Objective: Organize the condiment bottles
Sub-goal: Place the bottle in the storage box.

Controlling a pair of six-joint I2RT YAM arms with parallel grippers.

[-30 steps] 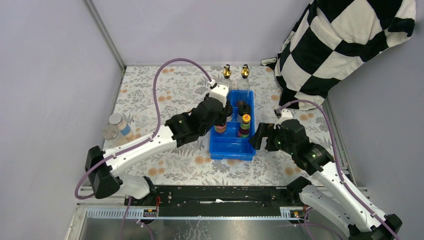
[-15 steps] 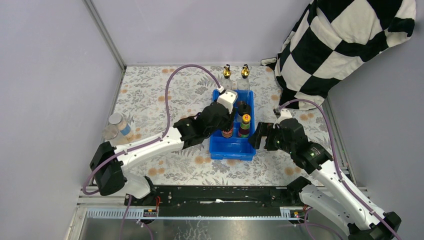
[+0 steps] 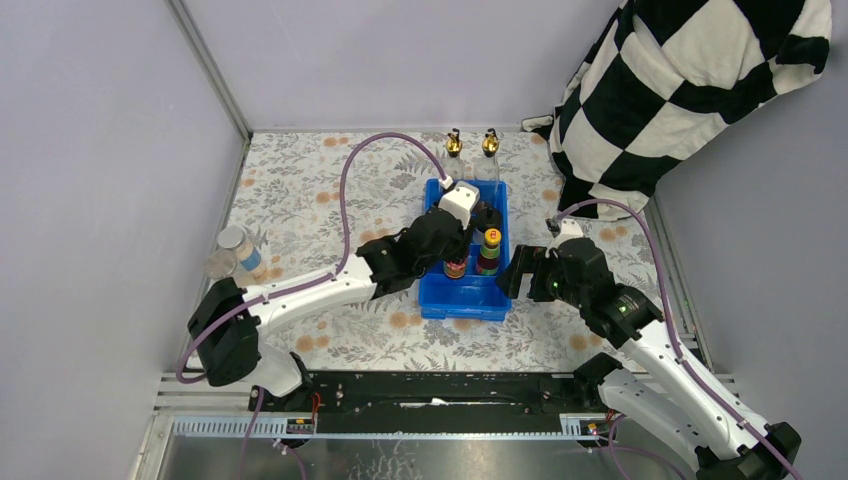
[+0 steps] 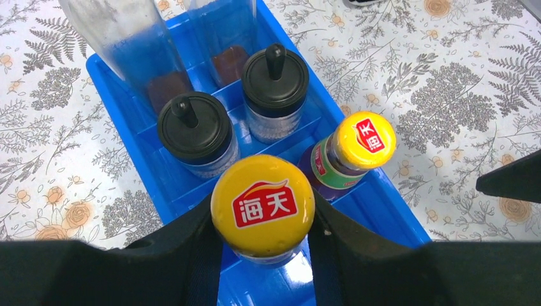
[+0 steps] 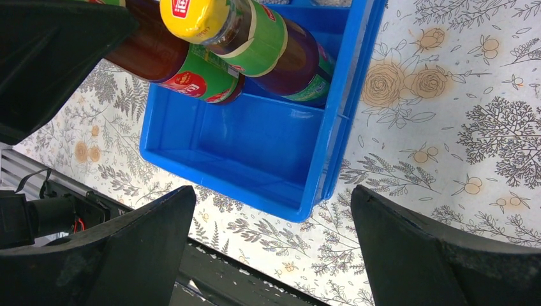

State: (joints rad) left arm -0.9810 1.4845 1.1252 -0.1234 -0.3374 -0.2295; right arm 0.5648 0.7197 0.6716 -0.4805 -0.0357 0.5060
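Bright, even overhead light leaves only faint, soft shadows on the floral-patterned counter [image 3: 300, 200]. The overhead view is sharp. In the wrist views the black left pincer [image 4: 263, 220] and black right pincer [image 5: 271, 197] blur darkly at 6 o'clock. The glossy blue plastic divided tray [image 5: 255, 153] shows mild sheen.

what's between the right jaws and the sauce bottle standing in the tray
The blue tray: its near wall and bare floor, clearest in the right wrist view.
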